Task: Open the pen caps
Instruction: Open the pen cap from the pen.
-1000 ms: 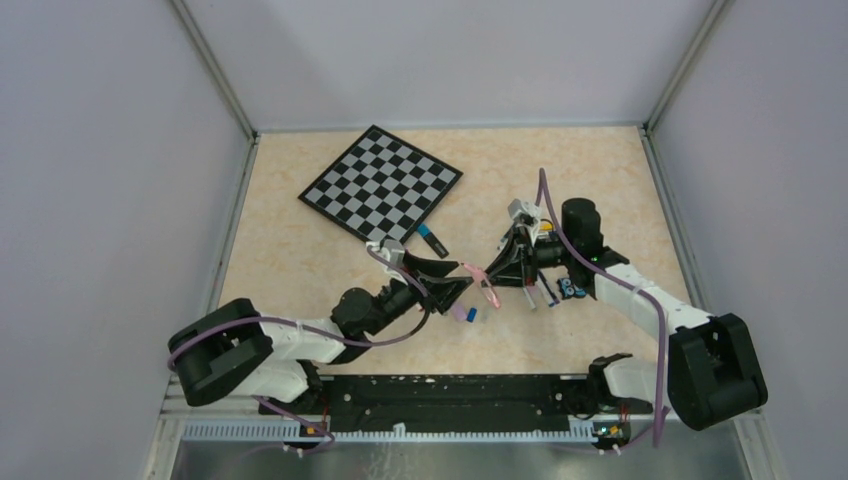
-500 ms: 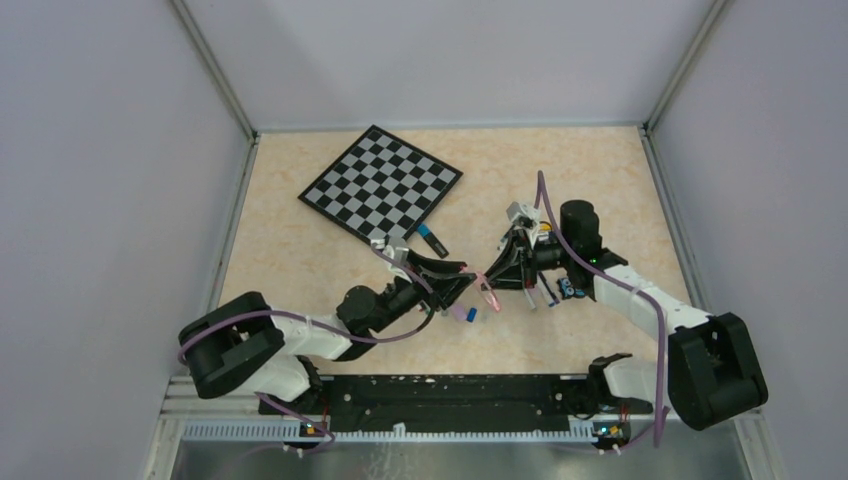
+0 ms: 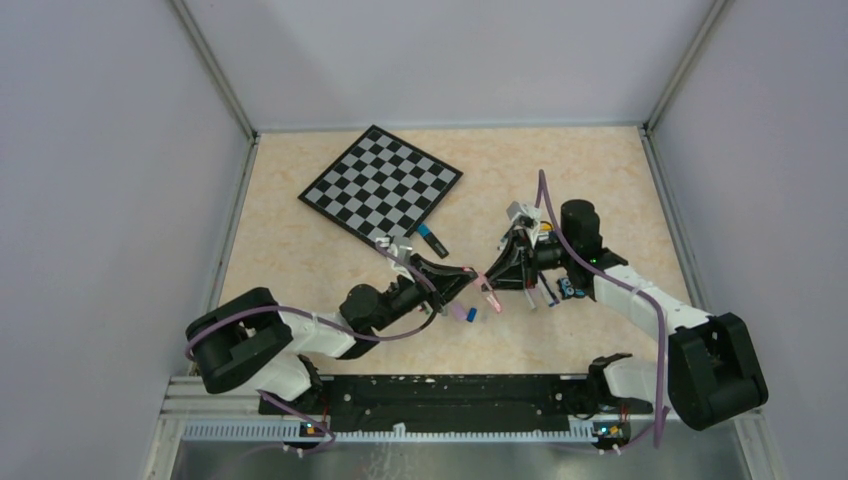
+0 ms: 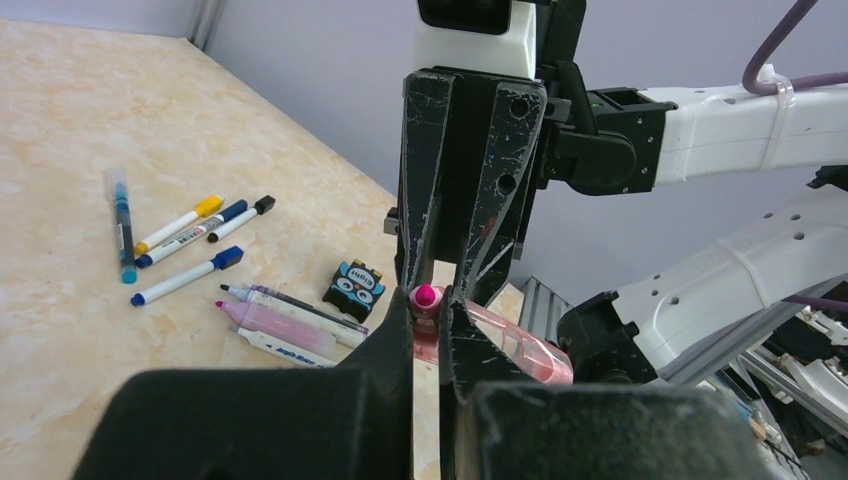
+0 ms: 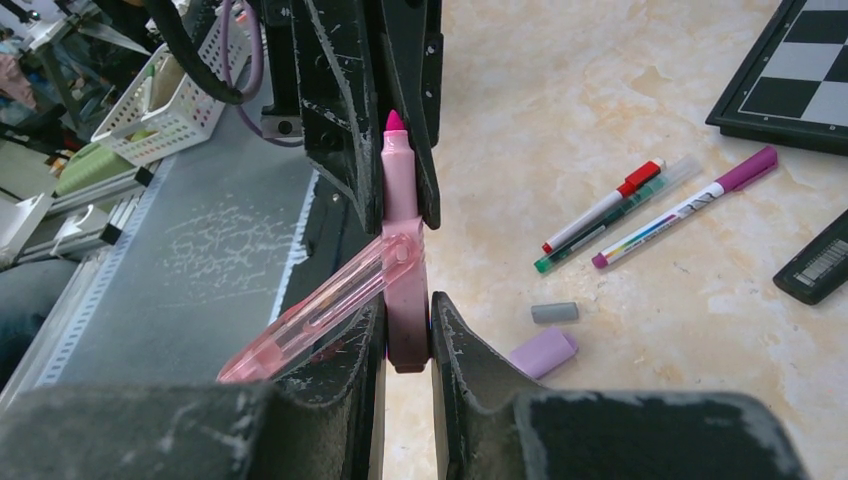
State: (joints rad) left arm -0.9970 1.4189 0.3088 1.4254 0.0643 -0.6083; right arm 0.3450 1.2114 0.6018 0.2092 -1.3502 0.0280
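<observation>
While left fingers (image 4: 385,350) and right fingers (image 5: 455,345) both clamp a bare-nibbed highlighter (image 5: 402,230) above the worktop's (image 3: 300,260) near middle, a few caps (image 5: 553,312) lie loose below; several pens (image 4: 187,277) nearby are capped.

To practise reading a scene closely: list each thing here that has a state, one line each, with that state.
left gripper: shut on highlighter
right gripper: shut on highlighter
highlighter: tip bare, held between both grippers
lilac cap: lying loose, on no pen
blue cap: lying loose, on no pen
grey cap: lying loose, on no pen
red-capped pen: cap on, lying flat
purple-capped pen: cap on, lying flat
</observation>
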